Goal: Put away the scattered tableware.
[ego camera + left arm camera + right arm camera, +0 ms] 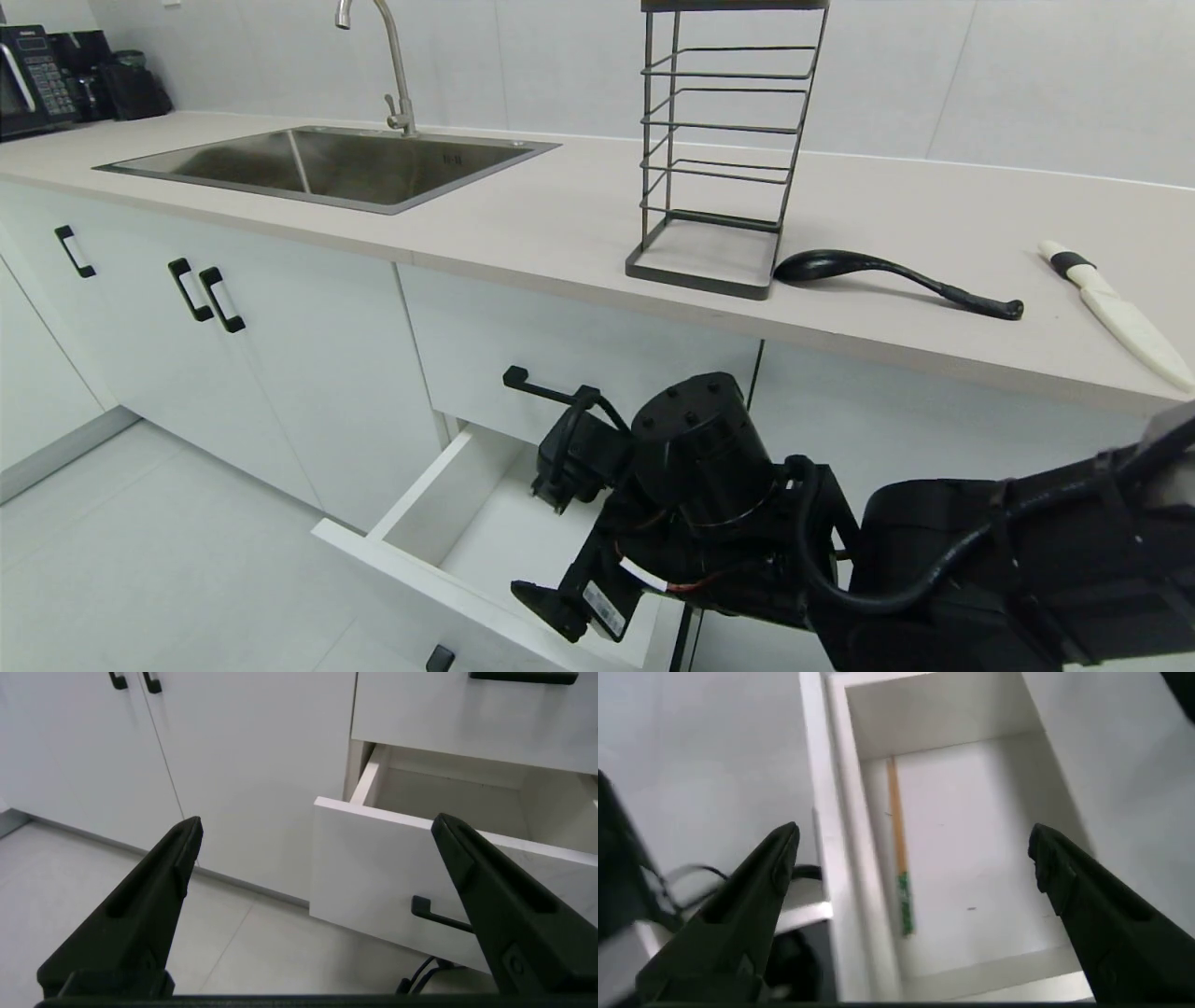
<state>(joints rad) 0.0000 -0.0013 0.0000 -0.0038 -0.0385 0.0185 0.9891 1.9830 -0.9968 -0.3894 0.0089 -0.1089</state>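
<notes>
Tableware first: a black ladle (822, 266) lies on the counter (560, 205) with its bowl just beside the base of a dark wire rack (700, 282). A white knife (1120, 317) with a black band near the handle end sits further toward the robot's right, close to the counter's front edge. There's also a pair of wooden chopsticks (898, 849) with a green section, lying flat on the floor of the open drawer (971, 859), close to its front panel.

Writing-wise, not much to go on. There's a small white sticker on the right arm's hardware and a keypad on the microwave (28, 79) in the far left corner, both too small to read.

The right gripper (915, 831) hangs over the open drawer with its fingers spread wide, nothing between them. The left gripper (318, 821) is also spread wide and empty, low down, facing the drawer front (374, 877) and its black handle (434, 915).

Room stuff: pale stone-look counter, steel sink (243, 154) with a curved faucet (397, 65), white cabinet doors with black handles (219, 299), white tiled wall (934, 75), light grey floor (140, 560).
</notes>
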